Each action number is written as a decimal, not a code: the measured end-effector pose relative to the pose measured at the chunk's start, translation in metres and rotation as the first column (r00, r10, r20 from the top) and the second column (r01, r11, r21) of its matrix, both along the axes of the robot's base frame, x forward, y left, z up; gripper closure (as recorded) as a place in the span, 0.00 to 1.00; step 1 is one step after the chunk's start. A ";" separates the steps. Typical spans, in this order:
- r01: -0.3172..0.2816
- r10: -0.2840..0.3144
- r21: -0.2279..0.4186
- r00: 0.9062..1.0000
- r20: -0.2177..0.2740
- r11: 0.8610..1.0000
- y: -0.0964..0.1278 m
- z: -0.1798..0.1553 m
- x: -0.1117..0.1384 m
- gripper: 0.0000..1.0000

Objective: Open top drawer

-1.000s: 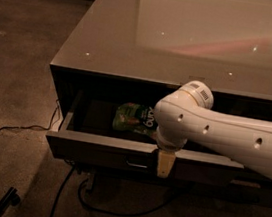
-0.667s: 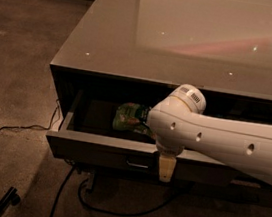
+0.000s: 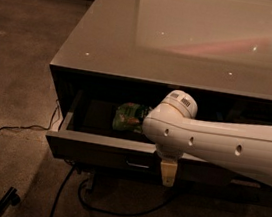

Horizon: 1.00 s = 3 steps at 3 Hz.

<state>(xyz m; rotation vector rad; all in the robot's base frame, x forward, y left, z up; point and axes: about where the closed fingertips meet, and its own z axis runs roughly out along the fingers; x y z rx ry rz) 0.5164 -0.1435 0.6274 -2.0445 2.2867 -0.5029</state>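
The top drawer (image 3: 94, 151) of the dark grey-brown cabinet stands pulled part way out, with its tall flat front facing me. Its small metal loop handle (image 3: 137, 164) shows at the centre of the front. My white arm reaches in from the right across the open drawer. My gripper (image 3: 168, 174) hangs down over the drawer's front, just right of the handle. A green snack bag (image 3: 130, 116) lies inside the drawer toward the back, partly hidden by my arm.
The cabinet's glossy grey top (image 3: 135, 40) spreads above the drawer. Black cables (image 3: 61, 191) run over the brown carpet below and to the left of the cabinet. A dark rod-like object (image 3: 4, 202) lies on the floor at lower left.
My arm has drawn slightly toward the camera and lower, and the drawer front has stayed where it was.
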 end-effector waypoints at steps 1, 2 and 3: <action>-0.017 0.017 0.037 1.000 -0.002 0.999 0.002 0.002 0.008 0.00; -0.011 0.012 0.157 1.000 -0.009 0.988 -0.007 0.000 0.015 0.00; 0.030 -0.014 0.258 0.998 -0.063 0.966 -0.032 -0.014 -0.006 0.00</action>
